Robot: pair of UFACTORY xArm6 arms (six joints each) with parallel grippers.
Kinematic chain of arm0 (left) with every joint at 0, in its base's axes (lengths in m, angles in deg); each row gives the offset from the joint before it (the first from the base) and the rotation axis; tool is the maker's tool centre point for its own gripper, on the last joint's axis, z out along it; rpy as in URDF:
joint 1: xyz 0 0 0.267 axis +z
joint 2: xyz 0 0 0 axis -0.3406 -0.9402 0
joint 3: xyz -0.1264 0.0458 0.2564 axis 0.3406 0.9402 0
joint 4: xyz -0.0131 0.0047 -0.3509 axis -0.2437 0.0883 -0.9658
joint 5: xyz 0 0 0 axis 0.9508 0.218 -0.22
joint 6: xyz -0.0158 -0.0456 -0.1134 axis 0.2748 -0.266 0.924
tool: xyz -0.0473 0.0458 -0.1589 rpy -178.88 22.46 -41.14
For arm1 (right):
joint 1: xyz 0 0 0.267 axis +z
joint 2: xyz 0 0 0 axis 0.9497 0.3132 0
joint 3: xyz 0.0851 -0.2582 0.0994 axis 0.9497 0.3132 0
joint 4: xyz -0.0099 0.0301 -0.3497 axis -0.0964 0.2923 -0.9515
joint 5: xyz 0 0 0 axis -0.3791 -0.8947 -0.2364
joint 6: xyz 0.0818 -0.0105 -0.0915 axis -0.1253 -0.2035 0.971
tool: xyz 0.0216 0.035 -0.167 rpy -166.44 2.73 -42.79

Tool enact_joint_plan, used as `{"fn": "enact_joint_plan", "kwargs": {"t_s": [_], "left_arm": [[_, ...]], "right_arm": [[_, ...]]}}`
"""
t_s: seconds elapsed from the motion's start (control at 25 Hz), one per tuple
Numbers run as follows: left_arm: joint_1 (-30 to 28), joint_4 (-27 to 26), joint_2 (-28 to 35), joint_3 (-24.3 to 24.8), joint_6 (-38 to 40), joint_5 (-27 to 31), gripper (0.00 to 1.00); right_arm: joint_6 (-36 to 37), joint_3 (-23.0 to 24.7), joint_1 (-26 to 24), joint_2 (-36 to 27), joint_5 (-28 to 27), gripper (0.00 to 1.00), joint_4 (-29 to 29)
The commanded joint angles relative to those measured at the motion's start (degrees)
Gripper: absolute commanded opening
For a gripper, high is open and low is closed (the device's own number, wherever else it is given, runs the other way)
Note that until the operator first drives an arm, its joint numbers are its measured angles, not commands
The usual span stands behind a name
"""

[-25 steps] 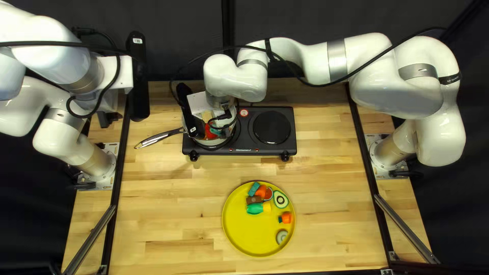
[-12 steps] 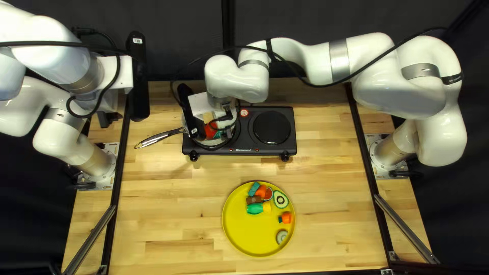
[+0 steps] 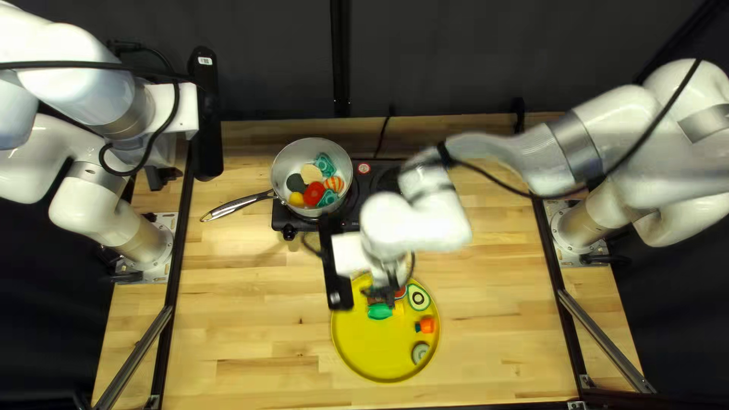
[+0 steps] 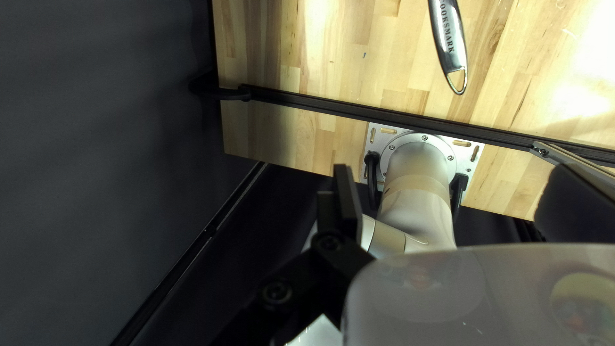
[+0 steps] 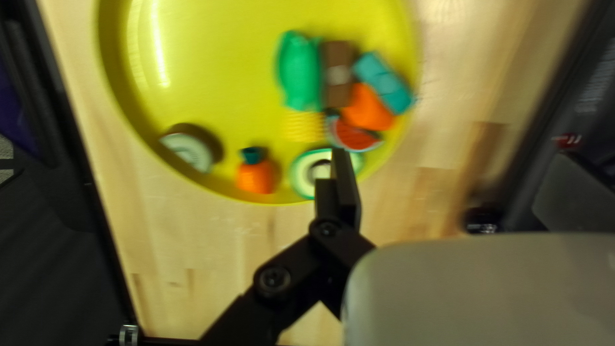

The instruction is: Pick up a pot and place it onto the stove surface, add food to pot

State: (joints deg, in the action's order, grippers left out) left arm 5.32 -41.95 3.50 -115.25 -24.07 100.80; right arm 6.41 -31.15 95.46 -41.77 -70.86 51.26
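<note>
Hovering over the round yellow plastic plate (image 3: pixel 364 353), the right gripper (image 3: pixel 384 291) has its fingers spread with nothing between them. The heap of toy food (image 5: pixel 358 108) lies directly beneath and just ahead: an oblong green piece (image 5: pixel 299 69) beside a brown block (image 5: pixel 338 77), long axis running away from the hand, so the jaws look set to close across its narrow width. Silver steel pot (image 3: pixel 287 159) sits on the black two-burner stove (image 3: pixel 296 221) well apart, off to one side of the hand, several toy pieces inside; left arm (image 3: pixel 91 188) parked farther from the plate, so the right is nearer.
</note>
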Motion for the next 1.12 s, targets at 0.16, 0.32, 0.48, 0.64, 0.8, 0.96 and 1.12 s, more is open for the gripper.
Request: {"fn": "enact_joint_plan", "kwargs": {"t_s": [0.16, 0.32, 0.48, 0.64, 0.8, 0.96, 1.12], "left_arm": [[0.0, 0.0, 0.0, 0.0, 0.0, 0.0, 1.0], [0.0, 0.0, 0.0, 0.0, 0.0, 0.0, 1.0], [0.0, 0.0, 0.0, 0.0, 0.0, 0.0, 1.0], [0.0, 0.0, 0.0, 0.0, 0.0, 0.0, 1.0], [0.0, 0.0, 0.0, 0.0, 0.0, 0.0, 1.0], [0.0, 0.0, 0.0, 0.0, 0.0, 0.0, 1.0], [0.0, 0.0, 0.0, 0.0, 0.0, 0.0, 1.0]], "right_arm": [[-1.6, -0.1, 5.9, 5.6, 7.0, 1.0, -1.5], [-0.3, 2.8, 6.2, 4.8, 9.6, 1.0, -2.2], [0.0, 2.2, 5.7, 5.1, 7.8, 1.0, -3.1], [-0.5, 4.0, 4.9, 3.5, 7.0, 1.0, -4.5], [-0.7, 5.6, 3.5, 3.1, 7.1, 1.0, -5.6], [-0.4, 8.1, 2.0, 2.9, 9.3, 1.0, -6.4], [0.1, 9.3, 0.9, 3.4, 11.4, 1.0, -6.6]]}}
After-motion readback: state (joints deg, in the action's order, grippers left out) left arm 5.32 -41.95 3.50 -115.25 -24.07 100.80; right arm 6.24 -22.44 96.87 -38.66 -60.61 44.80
